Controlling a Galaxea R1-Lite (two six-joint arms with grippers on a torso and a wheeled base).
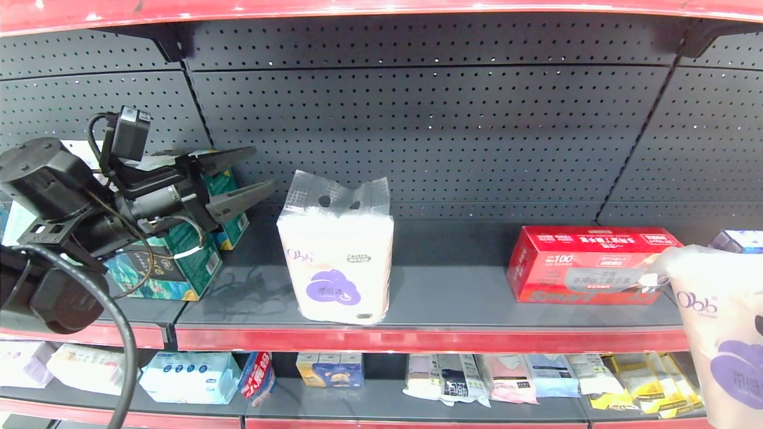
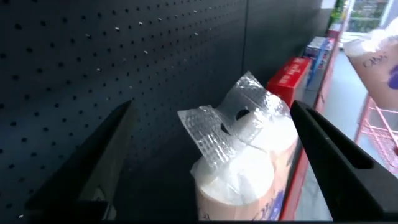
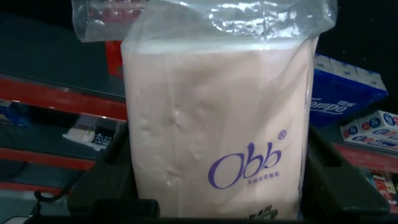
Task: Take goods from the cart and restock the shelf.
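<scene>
A white tissue pack (image 1: 337,256) in clear plastic stands upright on the dark middle shelf (image 1: 453,286), near its red front edge. My left gripper (image 1: 265,168) hangs open just to the left of the pack's top, apart from it. In the left wrist view the same pack (image 2: 245,174) sits beyond the open left gripper (image 2: 211,106). A second tissue pack (image 1: 721,322) is at the far right, in front of the shelf. In the right wrist view this second pack (image 3: 217,124) is clamped between the fingers (image 3: 102,183) of my right gripper (image 3: 217,140).
Green boxes (image 1: 179,262) stand behind my left arm on the shelf's left part. A red box (image 1: 587,262) lies to the right, with free shelf between it and the standing pack. The lower shelf (image 1: 417,411) holds several packets. Blue boxes (image 3: 348,99) are behind the held pack.
</scene>
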